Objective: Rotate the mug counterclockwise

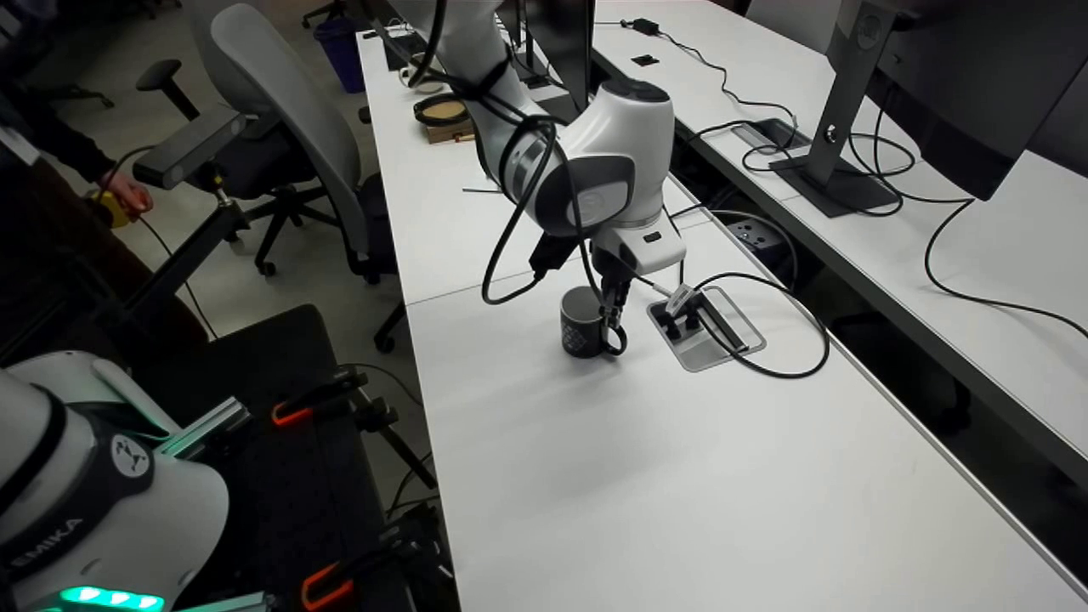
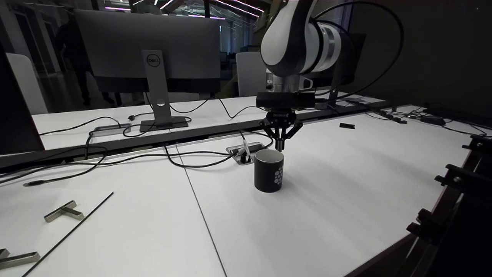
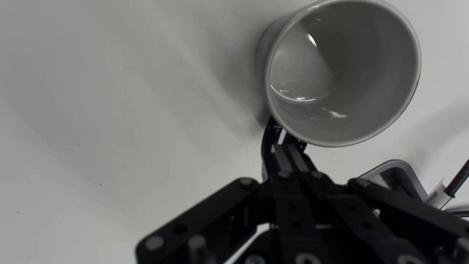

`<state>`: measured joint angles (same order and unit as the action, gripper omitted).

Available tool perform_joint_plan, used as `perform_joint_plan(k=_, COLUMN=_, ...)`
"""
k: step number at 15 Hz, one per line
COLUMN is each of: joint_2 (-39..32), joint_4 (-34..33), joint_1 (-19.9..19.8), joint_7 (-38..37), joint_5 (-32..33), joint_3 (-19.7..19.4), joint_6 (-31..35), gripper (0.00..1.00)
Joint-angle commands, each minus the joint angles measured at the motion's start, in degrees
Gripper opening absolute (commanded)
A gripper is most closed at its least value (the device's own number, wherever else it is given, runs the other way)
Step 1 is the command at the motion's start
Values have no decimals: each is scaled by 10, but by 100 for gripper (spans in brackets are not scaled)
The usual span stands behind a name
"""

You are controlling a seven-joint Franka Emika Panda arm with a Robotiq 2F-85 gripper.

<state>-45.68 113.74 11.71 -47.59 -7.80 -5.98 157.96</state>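
The dark mug stands upright on the white table, and it shows in both exterior views. From above, in the wrist view, the mug opens up pale inside, with its black handle pointing toward my fingers. My gripper is shut, its two fingertips side by side over the handle loop; they hide part of it, and whether they touch it I cannot tell. In an exterior view the gripper comes down behind the rim of the mug, which hides the handle there.
Close to the mug's handle side lies a grey cable box set in the table, with a plug and a looping black cable. A monitor stands on the far desk. Metal bars lie on the table in an exterior view.
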Motion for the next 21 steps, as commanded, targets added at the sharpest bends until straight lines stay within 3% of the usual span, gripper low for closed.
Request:
perform_joint_plan(k=1, joint_2=18, joint_4=31, joint_1=7, joint_7=-2, joint_5=-10, joint_3=-9, joint_6=15, gripper=0)
perform_joint_plan(k=4, joint_2=28, joint_4=58, joint_1=12, joint_7=-17, joint_5=-14, joint_3=-14, joint_6=18, gripper=0)
perform_joint_plan(k=5, joint_2=5, joint_4=23, joint_1=5, joint_7=-4, joint_5=-8, joint_3=-9, joint_6=5, gripper=1)
perform_joint_plan(k=13, joint_2=10, joint_4=39, joint_1=8, joint_7=-7, joint_5=-11, joint_3=-11, joint_6=12, gripper=0)
perform_joint_plan(k=21, joint_2=-11, joint_4=6, joint_1=-6, joint_7=15, joint_5=-14, joint_3=7, joint_6=-4, gripper=0)
